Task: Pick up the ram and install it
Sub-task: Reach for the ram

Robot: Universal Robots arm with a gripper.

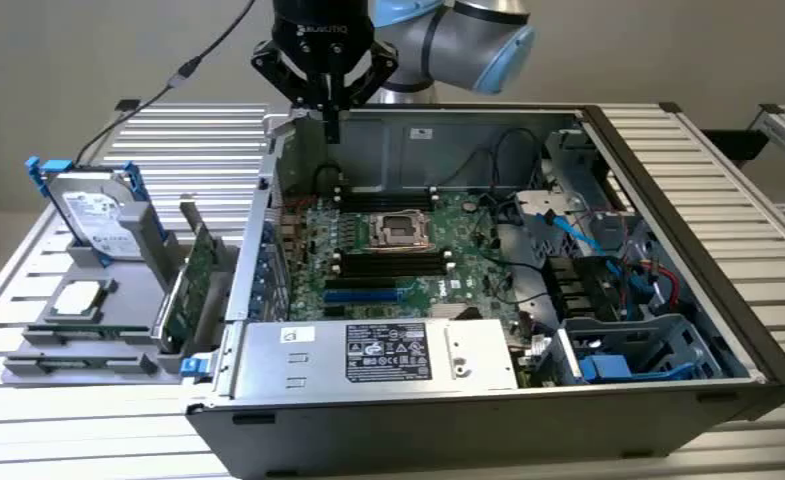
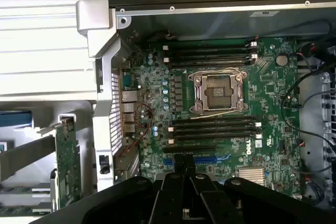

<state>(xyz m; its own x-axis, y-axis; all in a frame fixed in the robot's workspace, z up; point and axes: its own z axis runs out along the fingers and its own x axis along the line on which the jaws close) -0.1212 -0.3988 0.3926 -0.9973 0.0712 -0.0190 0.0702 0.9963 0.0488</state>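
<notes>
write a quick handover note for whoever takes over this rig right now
Pincer: shut, nothing in it.
Where: over the open case's far corner, at the exterior view's left, above the motherboard.
Done: nothing yet that shows.
Left: the memory slots beside the CPU socket look empty; ram not yet seated.

The arm (image 1: 479, 35) reaches in from the far side, its grey-and-blue elbow joint bent above the black wrist (image 1: 323, 25). The hand (image 1: 329, 130) hangs straight down from it. In the wrist view the hand (image 2: 185, 161) has its two black fingers (image 2: 169, 192) drawn together, tips meeting. Nothing sits between them.
</notes>
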